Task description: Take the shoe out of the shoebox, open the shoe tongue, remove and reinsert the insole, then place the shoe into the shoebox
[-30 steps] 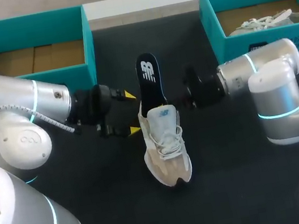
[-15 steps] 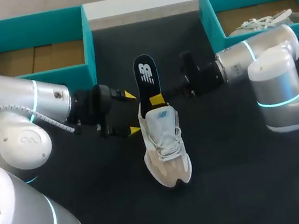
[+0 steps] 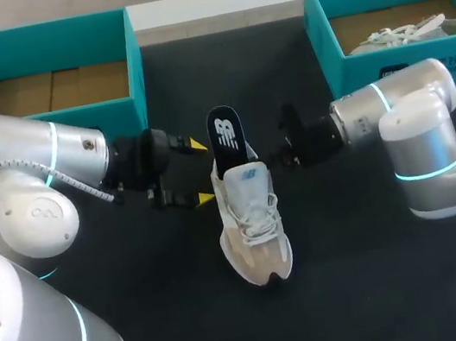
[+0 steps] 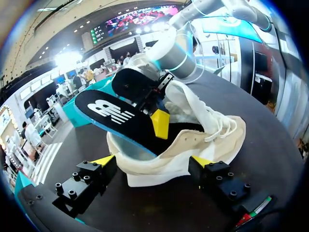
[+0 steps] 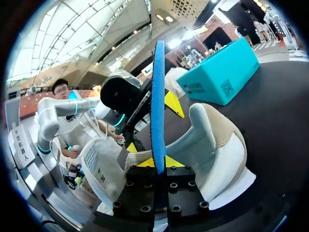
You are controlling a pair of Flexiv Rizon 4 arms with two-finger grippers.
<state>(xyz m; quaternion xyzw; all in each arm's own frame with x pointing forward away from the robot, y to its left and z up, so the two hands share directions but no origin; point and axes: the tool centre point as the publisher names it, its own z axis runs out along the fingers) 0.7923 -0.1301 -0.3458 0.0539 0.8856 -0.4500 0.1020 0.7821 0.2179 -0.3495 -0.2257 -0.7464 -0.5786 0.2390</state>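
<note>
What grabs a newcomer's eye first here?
A black insole sticks up from the pale shoe at mid-table, pinched in the right arm's jaws. The left arm's jaws stand open beside the heel. Another shoe lies in the far-right teal box.

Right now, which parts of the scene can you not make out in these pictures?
Head view: the right gripper hides its own tips behind its black body.
Every view: the insole has its front end hidden inside the shoe.
Head view: the second shoe in the right shoebox is cut off by the picture's edge.
Left wrist view: whether the left gripper touches the shoe, cannot tell.
</note>
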